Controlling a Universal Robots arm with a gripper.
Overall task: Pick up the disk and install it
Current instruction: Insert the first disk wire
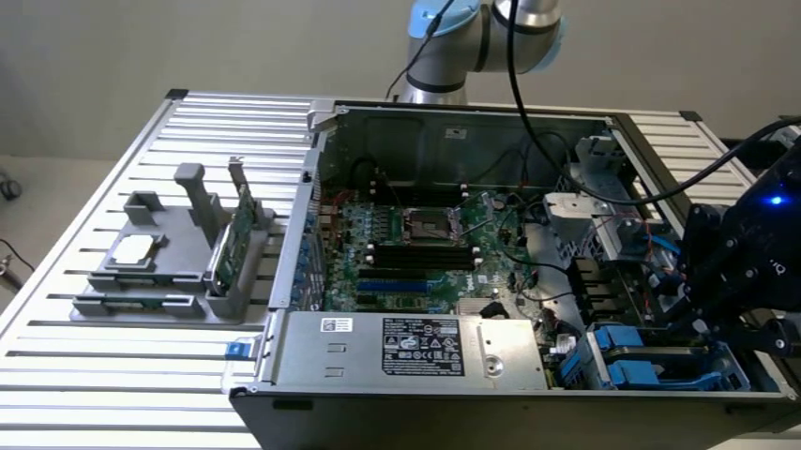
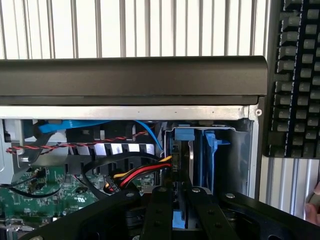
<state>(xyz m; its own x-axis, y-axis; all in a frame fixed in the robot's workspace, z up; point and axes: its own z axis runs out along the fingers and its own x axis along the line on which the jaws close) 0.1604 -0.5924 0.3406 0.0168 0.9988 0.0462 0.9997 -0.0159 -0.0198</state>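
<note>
slatted white metal counter [image 1: 75,309] is carrying an open dark desktop computer case [image 1: 501,394] with a green motherboard [image 1: 414,248] lying inside and a grey parts holder [image 1: 169,272] standing at the exterior view's left. in the case's corner at the exterior view's right, the black end effector [image 2: 181,212] is reaching down over the drive bay, its fingers [image 2: 159,210] sitting close together and pinching the blue-framed silver disk [image 2: 184,170], which is standing on edge in the bay beside another blue carrier [image 2: 210,155]. red, yellow and black cables [image 2: 135,175] are running just beside it. a black keyboard [image 2: 295,75] is lying outside the case wall.
</note>
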